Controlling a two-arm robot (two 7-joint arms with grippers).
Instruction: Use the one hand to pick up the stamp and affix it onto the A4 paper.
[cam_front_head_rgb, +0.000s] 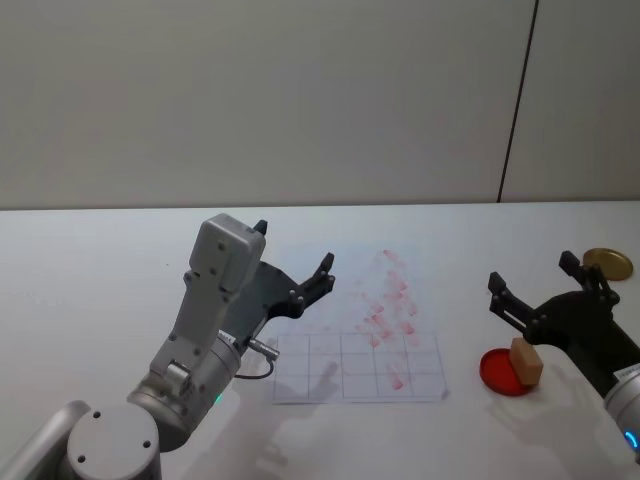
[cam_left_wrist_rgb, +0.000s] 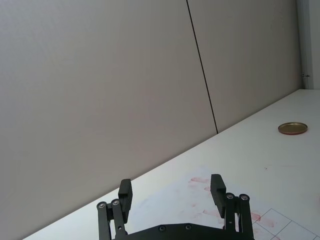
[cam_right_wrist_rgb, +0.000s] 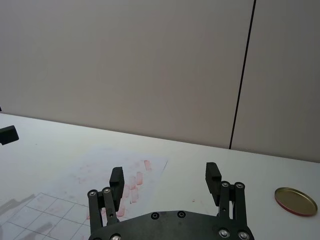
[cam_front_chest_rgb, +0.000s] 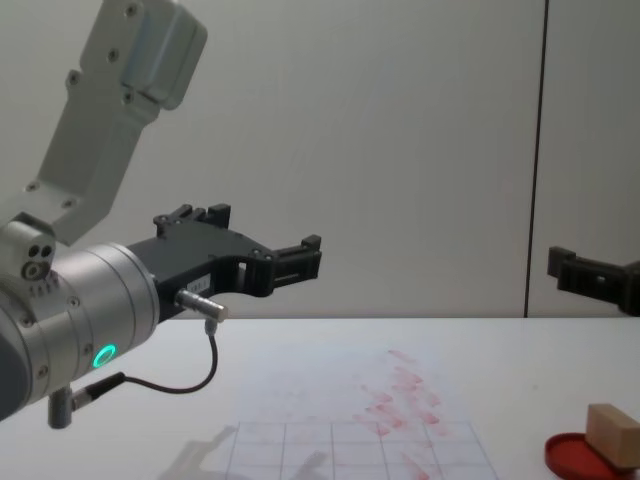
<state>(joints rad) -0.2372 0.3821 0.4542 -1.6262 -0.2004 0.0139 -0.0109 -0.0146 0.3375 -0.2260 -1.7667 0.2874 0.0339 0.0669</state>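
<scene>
Left gripper idle, raised over desk's left half, fingers spread; pick not yet started.
Right gripper, fingers spread, hovers above stamp, which stands on ink pad toward desk's right edge. Next: lower, pinch stamp, carry to A4 paper.

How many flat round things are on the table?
2. A red ink pad lies right of the A4 paper, with the stamp standing on it. A gold lid lies farther back, near the table's right edge. The left gripper could hide more.
</scene>
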